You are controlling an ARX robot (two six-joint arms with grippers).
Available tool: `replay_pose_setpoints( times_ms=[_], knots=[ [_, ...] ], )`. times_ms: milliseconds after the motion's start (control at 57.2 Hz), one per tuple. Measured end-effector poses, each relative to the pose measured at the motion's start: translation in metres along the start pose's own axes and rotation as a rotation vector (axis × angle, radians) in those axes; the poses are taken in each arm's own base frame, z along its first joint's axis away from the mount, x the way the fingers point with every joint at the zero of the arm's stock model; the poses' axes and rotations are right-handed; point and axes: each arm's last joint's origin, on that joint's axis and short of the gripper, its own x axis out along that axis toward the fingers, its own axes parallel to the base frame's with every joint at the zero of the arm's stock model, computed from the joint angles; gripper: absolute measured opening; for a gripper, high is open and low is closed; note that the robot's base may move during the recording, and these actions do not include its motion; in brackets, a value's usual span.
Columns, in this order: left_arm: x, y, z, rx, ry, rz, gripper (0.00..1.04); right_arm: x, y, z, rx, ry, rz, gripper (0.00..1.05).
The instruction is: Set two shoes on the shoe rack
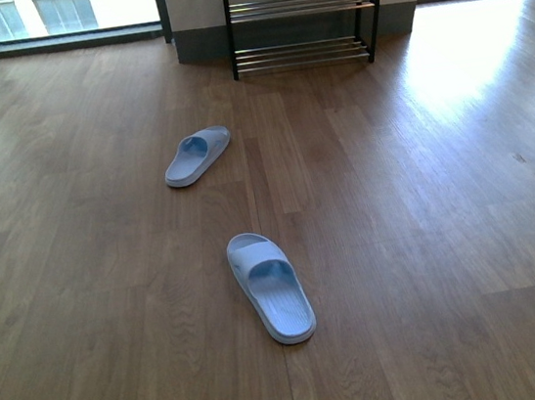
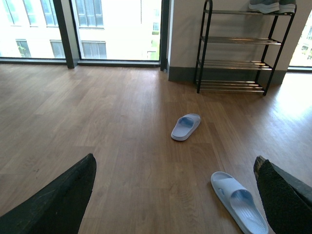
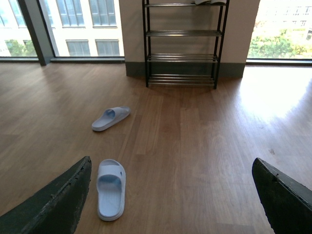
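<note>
step: pre-grasp; near slide [image 1: 271, 288], far slide [image 1: 198, 156] on floor [image 1: 430, 238] | left gripper [image 2: 174, 158], right gripper [image 3: 171, 160]: spread, empty | next: descend on near slide, carry to rack [image 1: 299, 28] | top shelf [image 2: 234, 12] perhaps taken

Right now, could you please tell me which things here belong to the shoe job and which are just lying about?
For the job:
near slide
far slide
shoe rack

Not needed now:
grey shoes, already on the rack's top shelf
windows
</note>
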Motion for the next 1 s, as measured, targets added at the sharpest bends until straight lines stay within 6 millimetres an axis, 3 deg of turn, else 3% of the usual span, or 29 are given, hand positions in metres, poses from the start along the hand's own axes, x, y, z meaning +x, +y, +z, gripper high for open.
replay_pose_setpoints(
  times_ms=[996],
  knots=[
    [0.0, 0.0, 0.0, 0.0, 0.0, -0.002, 0.95, 0.0, -0.0001, 0.0, 0.0, 0.0, -0.003, 0.96]
  ],
)
